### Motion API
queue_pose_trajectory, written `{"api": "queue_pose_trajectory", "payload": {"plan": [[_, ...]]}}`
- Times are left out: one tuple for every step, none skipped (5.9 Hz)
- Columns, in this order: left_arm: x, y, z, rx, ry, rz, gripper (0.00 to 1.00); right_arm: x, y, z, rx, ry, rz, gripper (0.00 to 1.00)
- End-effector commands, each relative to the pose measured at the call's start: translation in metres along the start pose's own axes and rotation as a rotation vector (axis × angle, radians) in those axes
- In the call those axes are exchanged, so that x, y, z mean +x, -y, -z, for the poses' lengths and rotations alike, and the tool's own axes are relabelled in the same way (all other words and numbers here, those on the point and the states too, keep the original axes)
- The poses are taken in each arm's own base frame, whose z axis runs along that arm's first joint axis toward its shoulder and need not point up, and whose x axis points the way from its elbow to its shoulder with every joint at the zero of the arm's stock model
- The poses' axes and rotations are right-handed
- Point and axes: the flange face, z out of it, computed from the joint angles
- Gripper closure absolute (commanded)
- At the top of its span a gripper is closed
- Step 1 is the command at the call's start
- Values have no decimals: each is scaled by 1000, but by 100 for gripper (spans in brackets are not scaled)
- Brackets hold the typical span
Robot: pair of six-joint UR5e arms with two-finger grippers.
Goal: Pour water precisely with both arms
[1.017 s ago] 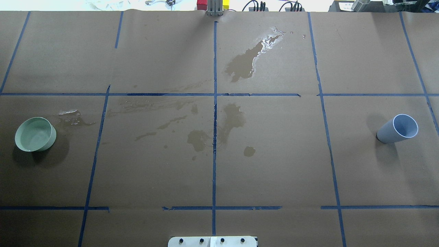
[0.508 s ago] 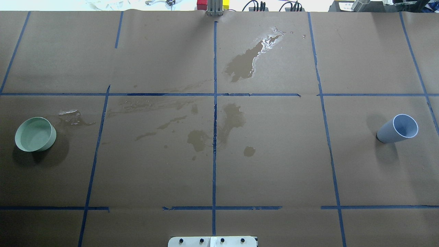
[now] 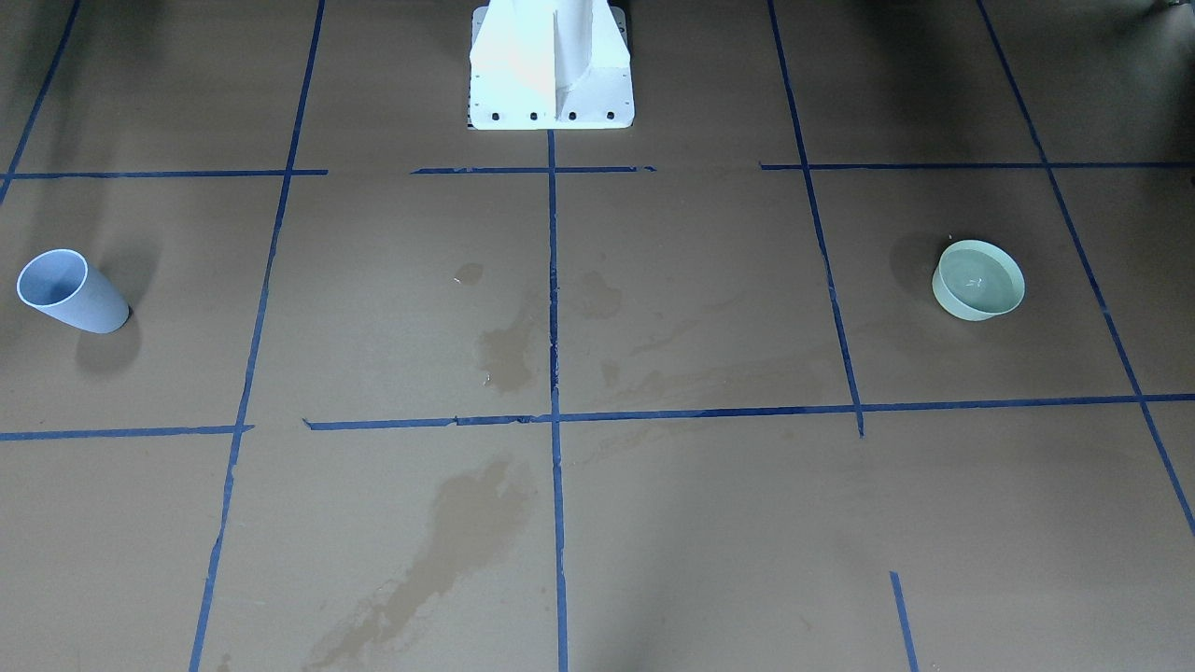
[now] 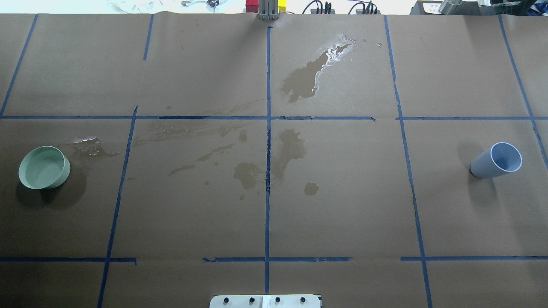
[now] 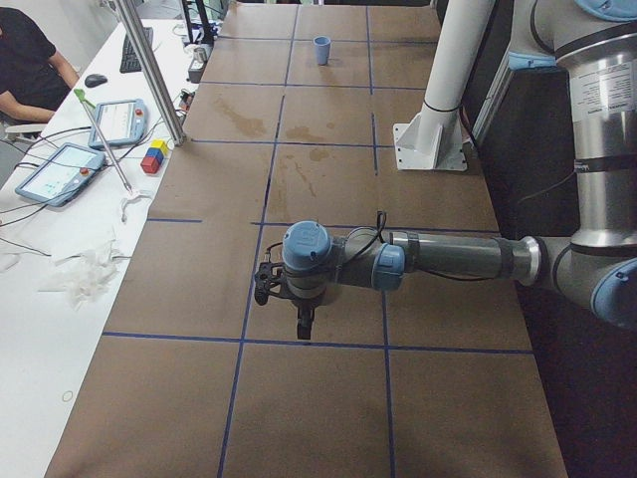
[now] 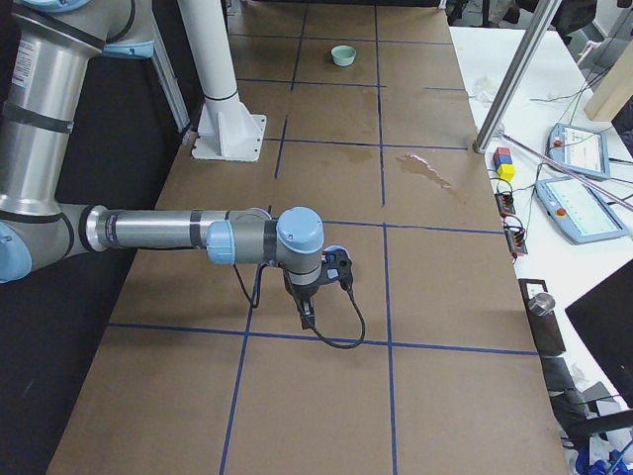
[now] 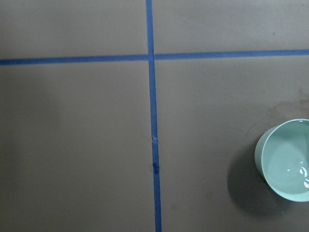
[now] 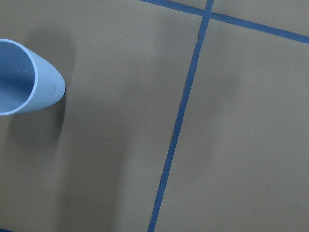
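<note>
A pale green bowl [image 4: 44, 167] stands at the table's left, also in the front view [image 3: 977, 280] and left wrist view [image 7: 287, 166]. Clear water [image 7: 295, 170] with small glints lies in it. A blue-grey cup [image 4: 496, 160] stands at the right, also in the front view [image 3: 65, 291] and right wrist view [image 8: 24, 82]; I cannot tell whether it holds water. My left gripper [image 5: 303, 327] shows only in the exterior left view and my right gripper [image 6: 307, 317] only in the exterior right view; both hang above the table and I cannot tell whether they are open or shut.
Brown paper with blue tape lines covers the table. A glistening puddle [image 4: 332, 55] lies at the far middle, and dark wet stains [image 4: 291, 147] mark the centre. The white pedestal [image 3: 551, 70] stands at the robot's edge. Tablets and blocks [image 5: 154, 156] lie beyond the far edge.
</note>
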Motion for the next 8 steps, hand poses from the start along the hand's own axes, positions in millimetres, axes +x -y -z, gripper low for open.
{"api": "queue_pose_trajectory", "payload": {"plan": [[0,-5,0,-4,-2,4,0,5,-1,-6,-9,6,-8,0],[1,-6,0,-4,-4,3,0,0,3,0,4,12,-1,0],[1,-5,1,-3,-8,-12,0,2,2,-3,-3,11,-6,0],[0,-5,0,-5,-5,-60,0,-1,1,0,4,15,0,0],[2,-7,3,0,-7,-62,0,-1,1,1,6,13,4,0],[-9,-24,-5,-18,-6,-44,0,-1,1,1,4,4,5,0],[-7,-33,-3,-18,-6,-43,0,-1,1,1,3,4,4,0],[-8,-34,-5,-21,-8,-34,0,-1,1,1,3,4,7,0]]}}
